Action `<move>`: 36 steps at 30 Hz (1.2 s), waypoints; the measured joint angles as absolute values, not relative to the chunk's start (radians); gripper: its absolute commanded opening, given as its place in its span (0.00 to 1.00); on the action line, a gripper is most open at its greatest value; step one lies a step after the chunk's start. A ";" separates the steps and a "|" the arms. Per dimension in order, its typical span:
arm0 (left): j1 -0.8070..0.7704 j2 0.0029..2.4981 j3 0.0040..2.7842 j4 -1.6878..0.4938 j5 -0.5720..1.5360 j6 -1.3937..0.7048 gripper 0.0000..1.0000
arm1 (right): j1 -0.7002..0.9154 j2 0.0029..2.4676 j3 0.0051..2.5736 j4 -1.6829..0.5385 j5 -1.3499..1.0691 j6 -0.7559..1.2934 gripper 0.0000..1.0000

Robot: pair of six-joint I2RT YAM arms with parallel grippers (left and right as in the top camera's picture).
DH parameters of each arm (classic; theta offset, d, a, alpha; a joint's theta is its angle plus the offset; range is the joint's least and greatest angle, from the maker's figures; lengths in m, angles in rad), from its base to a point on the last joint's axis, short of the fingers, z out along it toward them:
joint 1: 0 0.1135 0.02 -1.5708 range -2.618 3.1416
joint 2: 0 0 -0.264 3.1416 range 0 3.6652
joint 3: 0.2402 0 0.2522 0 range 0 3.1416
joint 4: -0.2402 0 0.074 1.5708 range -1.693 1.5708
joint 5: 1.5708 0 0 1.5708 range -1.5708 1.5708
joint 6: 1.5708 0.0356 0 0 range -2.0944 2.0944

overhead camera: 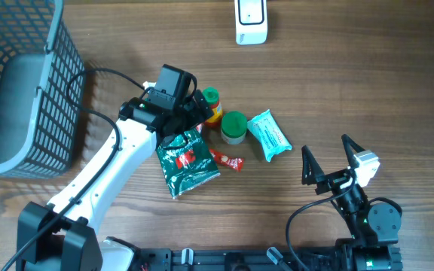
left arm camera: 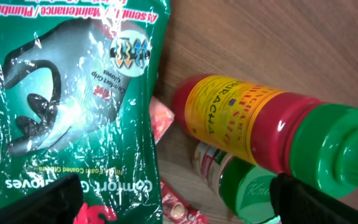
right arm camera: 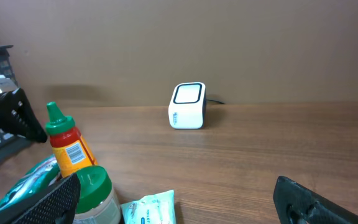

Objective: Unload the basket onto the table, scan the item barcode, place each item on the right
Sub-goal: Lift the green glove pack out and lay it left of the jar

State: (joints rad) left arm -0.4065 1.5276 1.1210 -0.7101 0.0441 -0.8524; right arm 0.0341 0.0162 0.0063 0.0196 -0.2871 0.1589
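Several items lie in a cluster mid-table: a green gloves pack (overhead camera: 188,159) (left arm camera: 73,106), a sriracha bottle (overhead camera: 212,105) (left arm camera: 247,124) (right arm camera: 67,146), a green-lidded jar (overhead camera: 234,126) (left arm camera: 247,193), a wipes pack (overhead camera: 268,134) and a red sachet (overhead camera: 227,159). The white scanner (overhead camera: 251,21) (right arm camera: 187,106) stands at the far edge. My left gripper (overhead camera: 194,114) (left arm camera: 179,199) hovers open over the gloves pack and the bottle, holding nothing. Near the front right edge my right gripper (overhead camera: 328,150) (right arm camera: 179,199) is open and empty, facing the scanner.
A grey wire basket (overhead camera: 13,83) stands at the far left. Bare wood lies between the item cluster and the scanner, and around the right arm. The left arm's cable loops beside the basket.
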 measured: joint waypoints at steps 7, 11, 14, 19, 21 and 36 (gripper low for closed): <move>-0.407 1.330 1.117 -0.749 -0.122 -0.852 1.00 | 0.034 0.016 0.006 0.019 -0.287 0.159 1.00; -0.406 1.124 1.116 -0.663 -0.249 -0.763 1.00 | 0.034 0.016 0.006 0.020 -0.287 0.159 1.00; -0.407 1.036 1.116 -0.567 -0.288 -0.565 1.00 | 0.034 0.016 0.006 0.019 -0.287 0.159 1.00; -0.407 0.937 1.121 -0.735 -0.320 -0.245 1.00 | 0.034 0.017 0.006 0.019 -0.287 0.159 1.00; -0.407 0.937 1.120 -0.876 -0.322 -0.200 1.00 | 0.034 0.017 0.006 0.023 -0.287 0.159 1.00; -0.407 0.952 1.116 -1.179 -0.321 -0.184 1.00 | 0.034 0.017 0.006 0.031 -0.443 0.678 1.00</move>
